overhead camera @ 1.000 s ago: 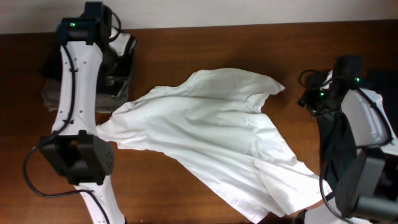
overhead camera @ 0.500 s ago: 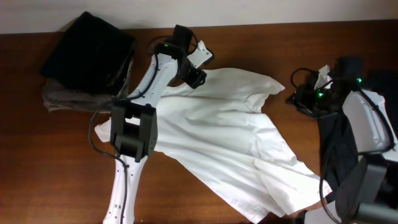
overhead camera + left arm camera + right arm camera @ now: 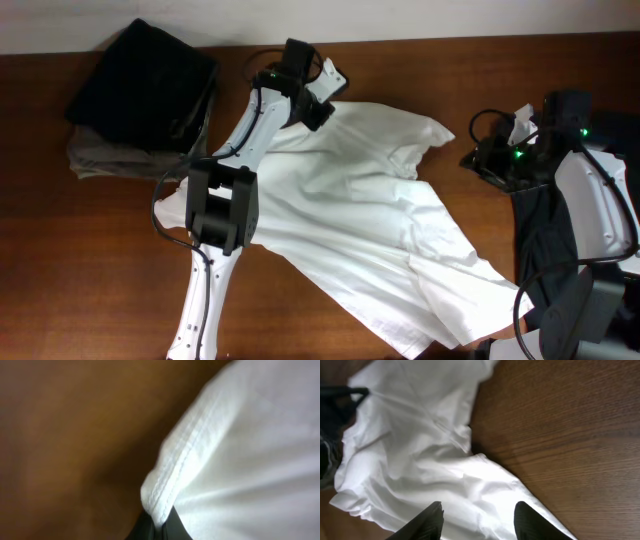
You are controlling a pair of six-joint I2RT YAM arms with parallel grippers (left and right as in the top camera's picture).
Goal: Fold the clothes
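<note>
A crumpled white shirt lies spread across the middle of the brown table. My left gripper is at the shirt's far left edge. In the left wrist view its black fingers are shut on a stitched hem of the shirt. My right gripper is open, just right of the shirt's far right corner. In the right wrist view its two fingers are spread above the white cloth and hold nothing.
A folded black garment lies on a grey one at the far left. Dark clothing lies at the right edge under my right arm. The table's far edge meets a white wall.
My left arm swung from the black stack at the far left over to the shirt's far edge and closed on the hem. The cloth there shifted slightly toward the wall. My right gripper barely moved.
</note>
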